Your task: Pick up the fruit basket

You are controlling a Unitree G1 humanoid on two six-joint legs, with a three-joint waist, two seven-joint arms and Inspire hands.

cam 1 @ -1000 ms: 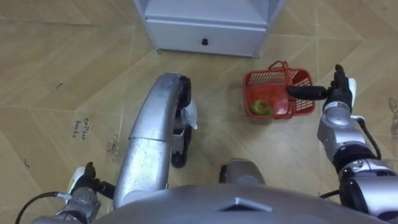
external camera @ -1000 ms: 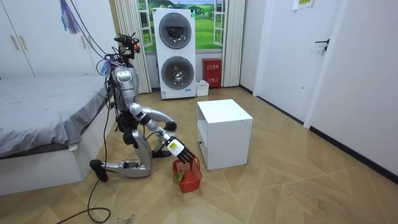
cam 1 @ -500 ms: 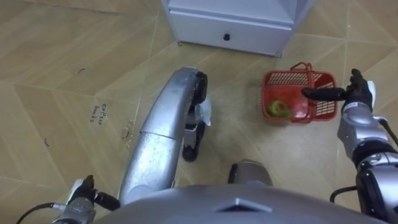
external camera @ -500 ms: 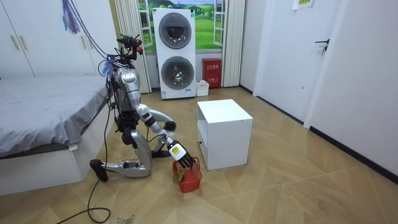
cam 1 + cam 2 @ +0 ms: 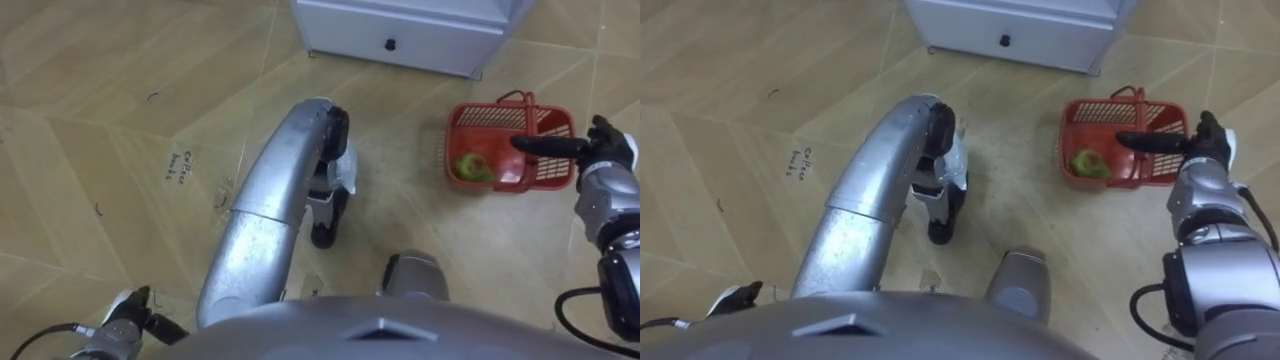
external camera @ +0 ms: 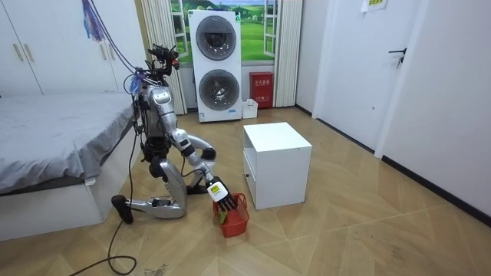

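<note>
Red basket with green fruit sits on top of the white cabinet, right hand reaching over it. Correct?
No. The basket sits on the floor by the cabinet, as the room view shows. The fruit in it and the right hand over it are right.

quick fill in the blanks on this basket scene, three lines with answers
1. The basket on the floor is ___ in colour.
2. The fruit lying inside it is ___.
3. The robot's ___ hand stretches straight fingers over the basket.

Missing words: red; green; right
</note>
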